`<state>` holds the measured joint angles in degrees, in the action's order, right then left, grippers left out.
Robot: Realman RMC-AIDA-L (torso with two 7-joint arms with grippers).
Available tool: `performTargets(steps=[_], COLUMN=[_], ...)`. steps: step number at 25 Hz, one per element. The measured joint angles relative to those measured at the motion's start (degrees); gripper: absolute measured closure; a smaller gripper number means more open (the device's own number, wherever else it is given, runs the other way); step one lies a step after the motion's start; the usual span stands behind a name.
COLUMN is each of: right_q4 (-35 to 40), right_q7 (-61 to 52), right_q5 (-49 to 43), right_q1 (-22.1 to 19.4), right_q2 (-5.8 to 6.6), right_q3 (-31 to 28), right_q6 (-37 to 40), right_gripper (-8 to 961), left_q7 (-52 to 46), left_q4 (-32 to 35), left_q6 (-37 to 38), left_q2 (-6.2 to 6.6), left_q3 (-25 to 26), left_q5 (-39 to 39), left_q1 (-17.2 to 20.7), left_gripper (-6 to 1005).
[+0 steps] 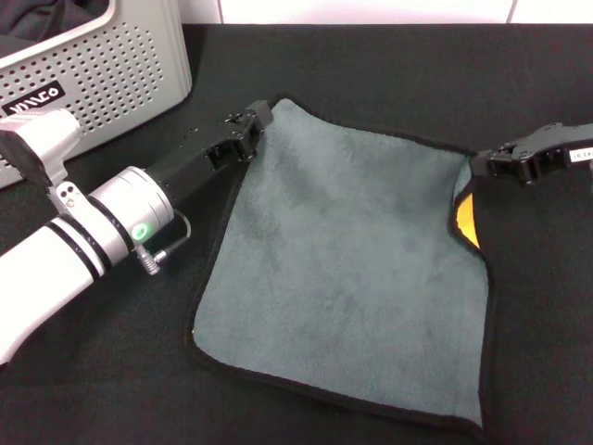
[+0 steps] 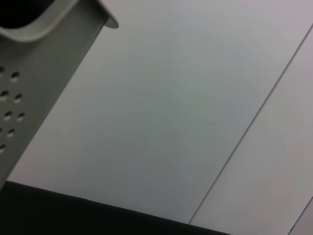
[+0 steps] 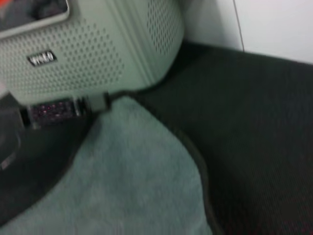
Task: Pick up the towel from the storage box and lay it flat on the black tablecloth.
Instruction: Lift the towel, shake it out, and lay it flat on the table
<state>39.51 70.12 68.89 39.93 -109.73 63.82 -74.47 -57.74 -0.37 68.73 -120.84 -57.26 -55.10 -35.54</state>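
1. We judge the step in hand to be the final spreading: the towel already lies grey-green side up on the black tablecloth, well clear of the storage box at the far left of the counter.
2. To do it well, we would keep both far corners low and taut and release only once flat.
3. The left pincer sits at the towel's far left corner, apparently nipping its edge; it is shut.
4. The right pincer sits at the far right corner, where the edge curls and shows orange; its opening we cannot tell.
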Motion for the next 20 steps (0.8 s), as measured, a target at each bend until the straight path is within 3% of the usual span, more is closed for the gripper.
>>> performTargets(steps=[7,15,20], right_q4=[5.7,6.6,6.7], right_q7=[-6.9,-10.1,-10.2], right_q5=[-13.3,-22.4,-27.1], right_q1=[2.7,6.2,7.1], right_q2=[-1.8,-2.44,-4.16], right_q3=[0.0,-0.2,-0.3], right_q6=[-0.7,0.0,2.5], right_gripper=[836,825,819], left_q7=[0.0,0.0,0.3], left_q4=[0.0,0.0,0.2], left_q6=[0.0,-0.6,-1.4], left_q2=[0.0,0.0,0.0], left_q3=[-0.1,-0.2,-0.2], left_q5=[0.0,0.0,-0.1], left_q1=[-0.3,-0.5,-0.8], left_gripper=[984,984,983])
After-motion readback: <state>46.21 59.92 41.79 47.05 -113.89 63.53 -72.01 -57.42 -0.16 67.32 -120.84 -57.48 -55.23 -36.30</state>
